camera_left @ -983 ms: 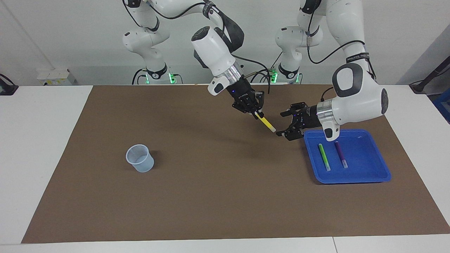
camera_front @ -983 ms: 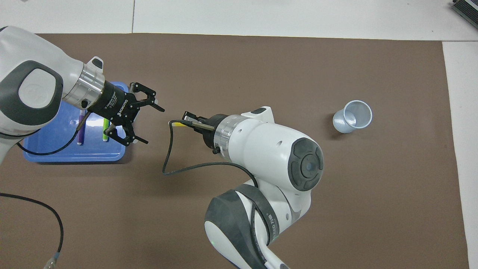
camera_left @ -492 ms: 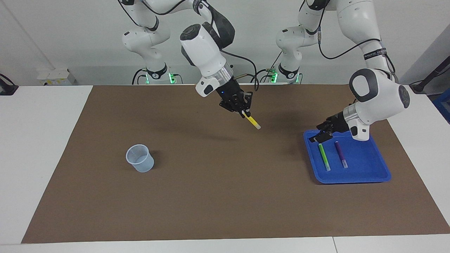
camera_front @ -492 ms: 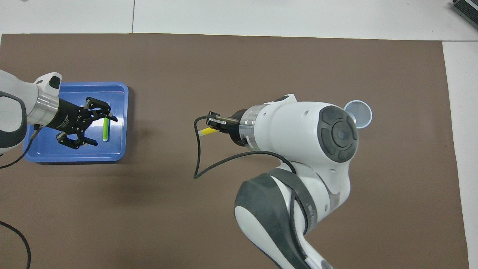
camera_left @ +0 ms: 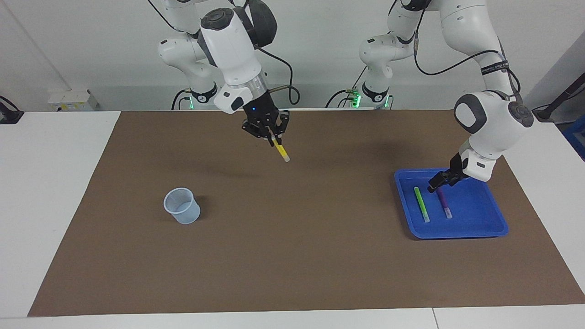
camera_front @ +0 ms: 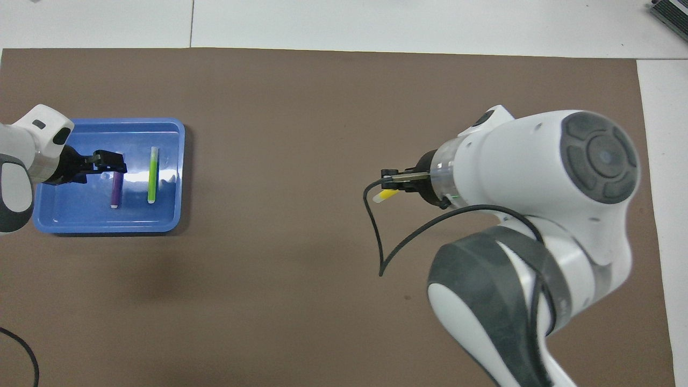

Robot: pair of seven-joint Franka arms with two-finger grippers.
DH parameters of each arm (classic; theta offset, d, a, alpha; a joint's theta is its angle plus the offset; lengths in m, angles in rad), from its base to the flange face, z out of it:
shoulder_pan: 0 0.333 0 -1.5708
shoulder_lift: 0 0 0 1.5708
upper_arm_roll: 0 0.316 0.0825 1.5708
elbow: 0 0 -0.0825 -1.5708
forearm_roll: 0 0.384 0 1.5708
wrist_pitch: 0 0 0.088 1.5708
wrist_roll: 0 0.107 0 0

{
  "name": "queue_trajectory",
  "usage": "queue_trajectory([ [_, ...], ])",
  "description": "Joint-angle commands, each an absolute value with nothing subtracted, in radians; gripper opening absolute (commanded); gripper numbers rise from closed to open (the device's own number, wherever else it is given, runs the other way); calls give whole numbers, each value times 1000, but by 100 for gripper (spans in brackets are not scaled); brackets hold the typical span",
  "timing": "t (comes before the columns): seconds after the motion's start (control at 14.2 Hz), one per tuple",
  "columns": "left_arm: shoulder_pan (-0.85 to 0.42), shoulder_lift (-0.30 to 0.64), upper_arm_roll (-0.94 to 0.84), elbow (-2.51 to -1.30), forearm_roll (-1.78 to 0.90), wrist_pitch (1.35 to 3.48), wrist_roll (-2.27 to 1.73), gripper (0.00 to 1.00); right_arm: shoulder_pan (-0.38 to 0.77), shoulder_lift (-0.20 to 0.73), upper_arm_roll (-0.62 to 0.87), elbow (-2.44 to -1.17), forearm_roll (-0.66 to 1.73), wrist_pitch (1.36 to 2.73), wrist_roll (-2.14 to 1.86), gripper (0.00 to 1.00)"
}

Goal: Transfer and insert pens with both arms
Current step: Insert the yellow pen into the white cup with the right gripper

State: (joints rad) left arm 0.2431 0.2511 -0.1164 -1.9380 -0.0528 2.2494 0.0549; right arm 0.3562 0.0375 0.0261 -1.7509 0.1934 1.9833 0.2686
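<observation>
- Right gripper [camera_left: 273, 138]: upper centre of the facing view, raised over the brown mat [camera_left: 292, 256]. Its fingers are clenched on the upper end of the yellow pen [camera_left: 282, 151], which hangs tilted with its pale tip lowest. In the overhead view the same gripper [camera_front: 388, 180] sits at centre right, largely covered by the arm's white wrist.
- Left gripper [camera_left: 438, 182]: right of the facing view, over the upper part of the blue tray [camera_left: 457, 230], just above the upper end of the purple pen [camera_left: 443, 202]. Its fingers stand released and hold nothing. In the overhead view this gripper [camera_front: 107, 164] lies at the left edge.
- Green pen [camera_left: 421, 204]: flat in the tray, beside the purple pen and roughly parallel to it, the two apart. Both pale tips point to the lower edge of the facing view.
- Cup [camera_left: 182, 205]: translucent, upright on the mat at the lower left of the facing view, well apart from both grippers; the right arm covers it in the overhead view.
</observation>
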Motion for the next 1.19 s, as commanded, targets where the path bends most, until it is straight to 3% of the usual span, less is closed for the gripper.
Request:
queue_trajectory([
  [0.0,271,339,-124,-1864,35,2276,153,98,198,-5,35,-1770,175,1889,-39,0],
  [0.28,270,365,-126,-1848,40,2284,190,92,29,-12,35,-1784,120,1868,-392,0],
  [0.42,272,388,-127,-1842,43,2298,237,88,3,-18,35,-1808,88,1871,-460,0],
  [0.84,258,405,-129,-1838,32,2325,255,76,-51,-31,35,-1882,69,2051,-742,0],
  [1.12,255,405,-129,-1845,31,2327,255,70,-48,-6,35,-1904,67,2138,-732,0],
])
